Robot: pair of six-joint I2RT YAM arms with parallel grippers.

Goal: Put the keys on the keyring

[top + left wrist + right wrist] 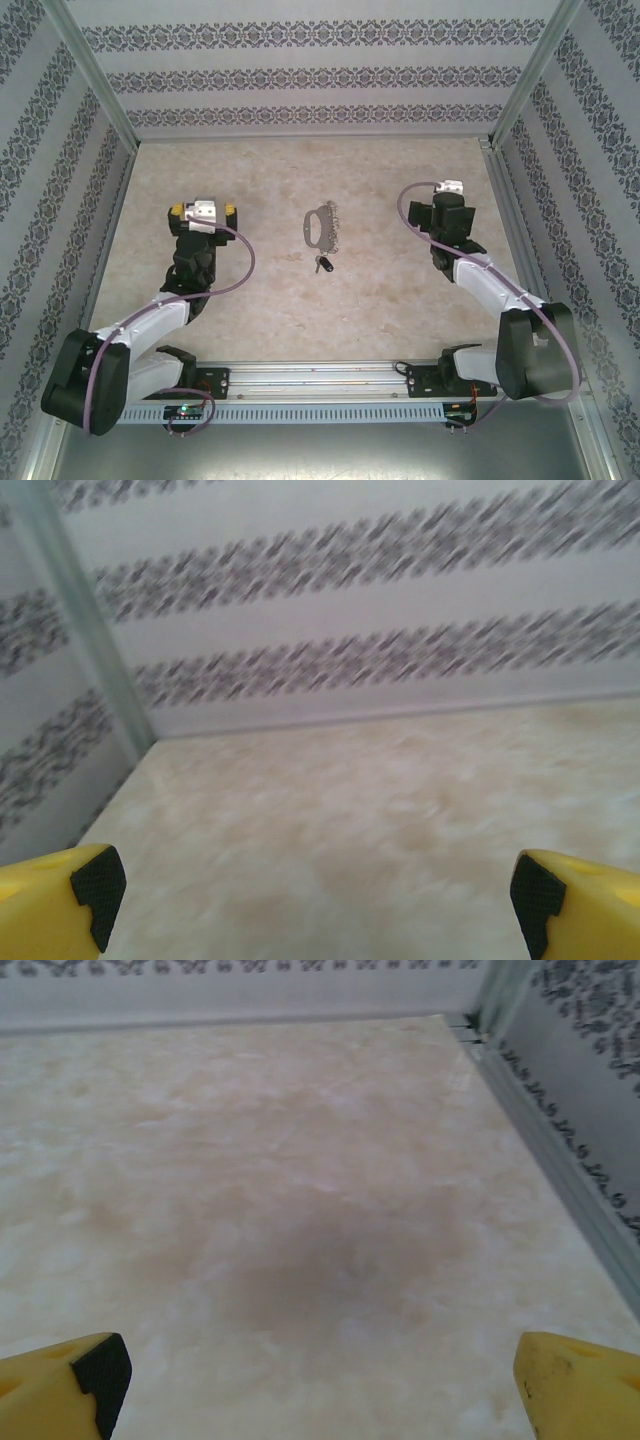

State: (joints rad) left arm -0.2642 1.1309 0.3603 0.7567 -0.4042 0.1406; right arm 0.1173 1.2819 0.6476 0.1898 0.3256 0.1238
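Left gripper [202,209] spread wide, nothing between its yellow, black-padded fingers [62,900], pointed away from the arm bases over the left side of the worktop [260,310]. Right gripper [447,187] likewise spread wide and empty, over the right side near the right wall, fingers [60,1385] at the edges of its own wrist view.

Pale, marbled beige worktop, enclosed by white walls [300,60] with dark patterned bands. Two black-and-white arms [150,322] reaching forward from a rail [320,378] at the near edge, each trailing a purple cable [246,262].

Between the two grippers and well apart from both, near the worktop's middle: grey keyring [317,227], lying flat, long axis running near to far, short silvery chain [334,232] along its right side. Just beside the keyring's near end, small black-headed key [322,264]; too small to tell whether touching the chain.
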